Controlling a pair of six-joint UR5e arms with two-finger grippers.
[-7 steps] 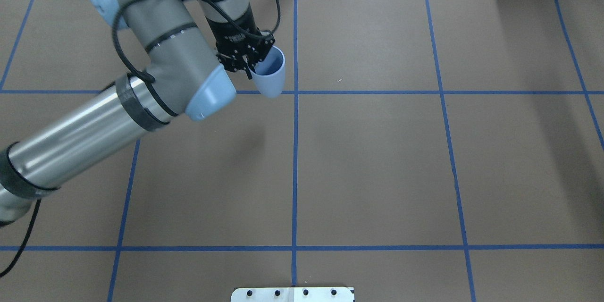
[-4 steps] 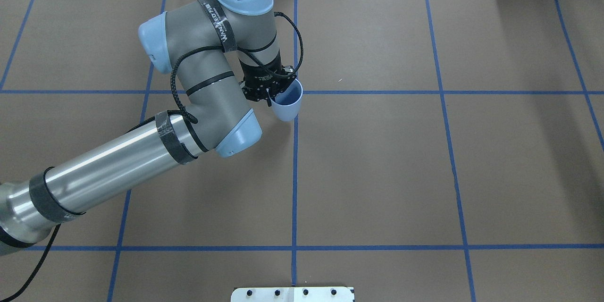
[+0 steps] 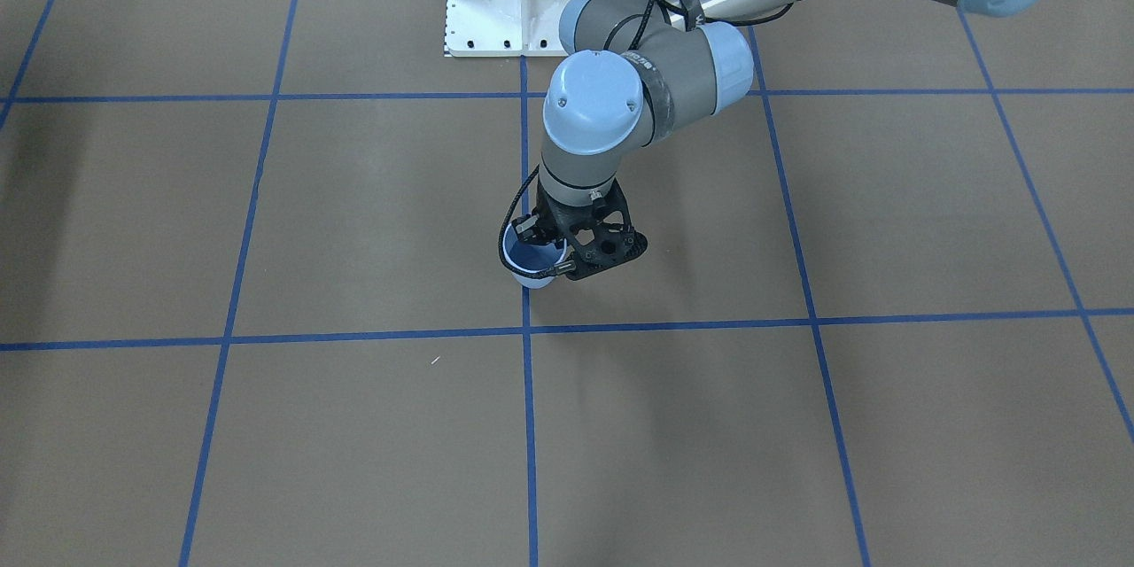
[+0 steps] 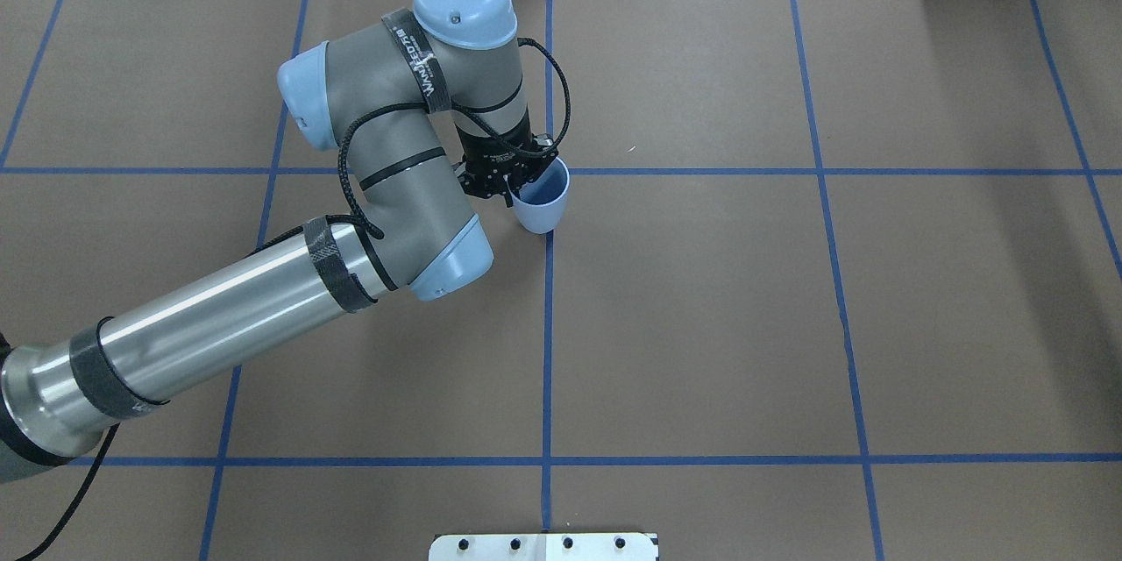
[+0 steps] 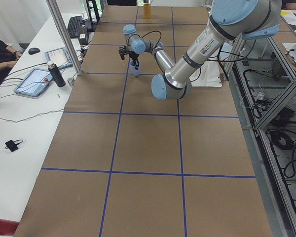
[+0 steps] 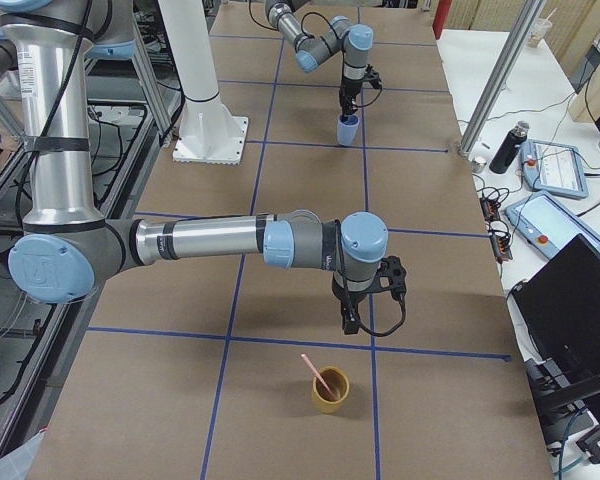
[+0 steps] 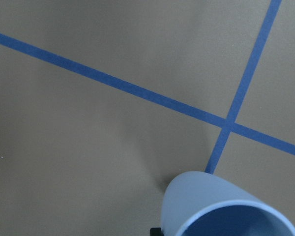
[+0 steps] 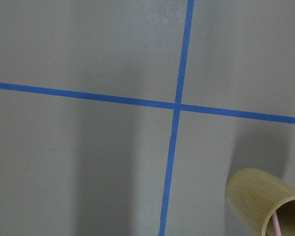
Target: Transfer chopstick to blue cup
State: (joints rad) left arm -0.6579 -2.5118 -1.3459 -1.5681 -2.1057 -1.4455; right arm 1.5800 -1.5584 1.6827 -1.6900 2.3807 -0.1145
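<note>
Left gripper: the left gripper point(image 4: 515, 190) points down at the blue cup's rim, its fingers pinched narrow on the wall on the side nearer the arm.
Blue cup: the blue cup point(image 4: 543, 203) stands upright with its mouth up, at the centre tape line and just on the robot's side of a cross line. The inside that shows is bare. In the left wrist view its base sits by a tape crossing with a faint shadow beside it. I cannot tell whether the base touches the table.
Right gripper: the right gripper point(image 6: 350, 322) shows only in the right side view. It hangs fingers down above the table, near the tan cup and apart from it. I cannot tell how far open it is, and nothing shows between the fingers.
Chopstick: the pink chopstick point(image 6: 313, 369) leans in the tan cup point(image 6: 331, 392), its upper end sticking out over the rim. It is at the table's right end, well apart from the blue cup.
Table: the table point(image 4: 701, 324) is covered in brown paper marked with a grid of blue tape point(image 4: 547, 324).
</note>
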